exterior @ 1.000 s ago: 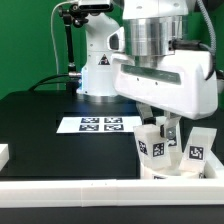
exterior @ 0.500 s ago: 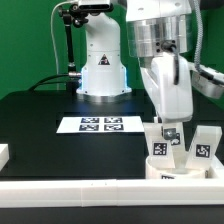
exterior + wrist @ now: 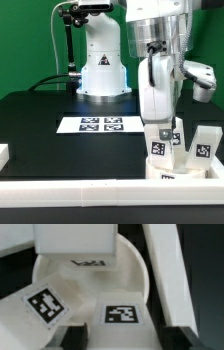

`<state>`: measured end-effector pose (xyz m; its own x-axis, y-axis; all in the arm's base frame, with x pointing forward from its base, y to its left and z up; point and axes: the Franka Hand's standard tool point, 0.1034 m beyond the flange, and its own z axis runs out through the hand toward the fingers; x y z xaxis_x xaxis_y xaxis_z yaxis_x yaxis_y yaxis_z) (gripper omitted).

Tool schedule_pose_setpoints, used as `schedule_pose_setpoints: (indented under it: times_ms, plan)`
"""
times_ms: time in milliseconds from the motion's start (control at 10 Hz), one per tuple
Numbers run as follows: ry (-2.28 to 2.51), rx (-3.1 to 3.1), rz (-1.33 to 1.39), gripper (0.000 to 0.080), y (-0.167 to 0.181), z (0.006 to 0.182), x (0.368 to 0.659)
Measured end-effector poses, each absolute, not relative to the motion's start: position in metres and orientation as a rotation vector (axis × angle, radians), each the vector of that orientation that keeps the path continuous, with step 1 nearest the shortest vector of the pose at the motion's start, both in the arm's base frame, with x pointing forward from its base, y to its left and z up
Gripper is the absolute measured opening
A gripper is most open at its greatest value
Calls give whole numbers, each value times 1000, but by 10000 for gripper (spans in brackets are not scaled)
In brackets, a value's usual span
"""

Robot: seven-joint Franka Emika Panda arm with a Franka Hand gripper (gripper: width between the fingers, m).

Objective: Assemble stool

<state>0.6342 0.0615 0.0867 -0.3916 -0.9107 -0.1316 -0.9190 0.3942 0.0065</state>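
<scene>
The stool's round seat disc [image 3: 172, 173] lies at the exterior view's front right, close behind the rail. My gripper [image 3: 164, 134] points straight down over it, shut on a short white leg [image 3: 160, 148] that stands upright on the disc with its tag facing the camera. A second leg [image 3: 200, 146] stands tilted to its right. In the wrist view the held leg [image 3: 122, 314] fills the space between my dark fingers [image 3: 76, 338]. Another tagged leg [image 3: 45, 303] leans beside it, a third leg [image 3: 75, 241] stands farther on, and the seat disc [image 3: 95, 277] lies beneath them.
The marker board [image 3: 100, 125] lies flat at the middle of the black table. A long white border rail [image 3: 70, 188] runs along the front edge, seen also in the wrist view as the rail [image 3: 172, 263]. A small white block [image 3: 3, 153] sits at the left edge. The arm's base [image 3: 100, 70] stands behind.
My wrist has turned about its vertical axis over the seat, from broadside to edge-on to the camera, with the leg still gripped. The hand stays over the same spot.
</scene>
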Motion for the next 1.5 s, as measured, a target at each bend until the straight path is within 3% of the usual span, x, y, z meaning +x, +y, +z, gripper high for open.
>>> schedule_pose_setpoints:
  times_ms: [100, 200, 300, 500, 800, 1500]
  plan:
    - [2531, -1666, 124, 337, 63, 86, 634]
    - [2515, -1689, 123, 541, 63, 86, 634]
    - [2455, -1750, 113, 619, 61, 94, 637]
    - [2406, -1783, 108, 643, 63, 106, 638]
    - [2283, -1937, 97, 649, 63, 104, 637]
    - [1468, -2668, 9, 649, 69, 113, 642]
